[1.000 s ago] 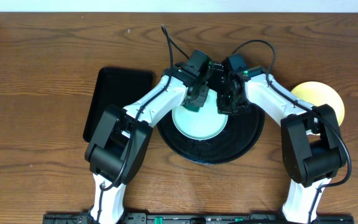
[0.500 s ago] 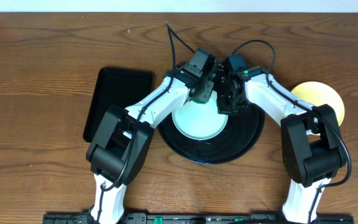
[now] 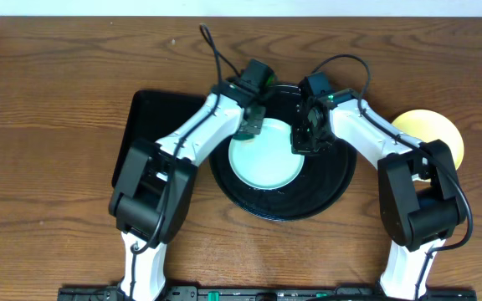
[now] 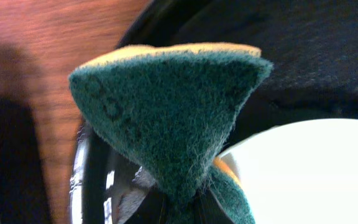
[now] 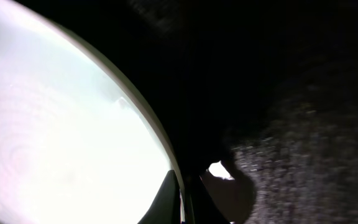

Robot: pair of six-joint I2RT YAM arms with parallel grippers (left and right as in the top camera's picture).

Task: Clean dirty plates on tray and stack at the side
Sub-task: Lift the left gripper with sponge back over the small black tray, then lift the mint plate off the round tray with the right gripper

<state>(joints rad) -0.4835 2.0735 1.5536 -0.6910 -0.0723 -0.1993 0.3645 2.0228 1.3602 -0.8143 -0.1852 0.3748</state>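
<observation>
The wooden bench [image 3: 57, 125] carries everything. At its middle sits the round black tray [image 3: 333, 188], with a smaller rectangular tray [image 3: 145, 117] just beside it on the left. Only 2 plates show. The mint plate [image 3: 266, 163] lies flat in the round tray. The yellow plate [image 3: 438, 130] rests on the bare bench well to the right, partly under the right arm, so stacking there has not begun.

The left pincer [image 3: 252, 125] is clamped tight on a folded green-and-yellow sponge [image 4: 166, 112]. It hangs over the tray's dark floor at the mint plate's upper-left edge. Whether the sponge touches anything cannot be told.

The right pincer [image 3: 304, 138] is closed down on the mint plate's right-hand rim, a finger on either side of it in the wrist view, apparently steadying the plate for wiping.

What could go wrong, as a judgement:
- Both wrists crowd the same part of the tray, so a wide scrubbing sweep could knock one arm into the other.
- The rim hold is thin. A hard wipe could tilt the plate or slide it across the glossy tray.
- The sponge is pinched by one end, so drag could twist it loose.
- A faint pinkish cast on the plate may be residue, so lifting now could stack it dirty.
</observation>
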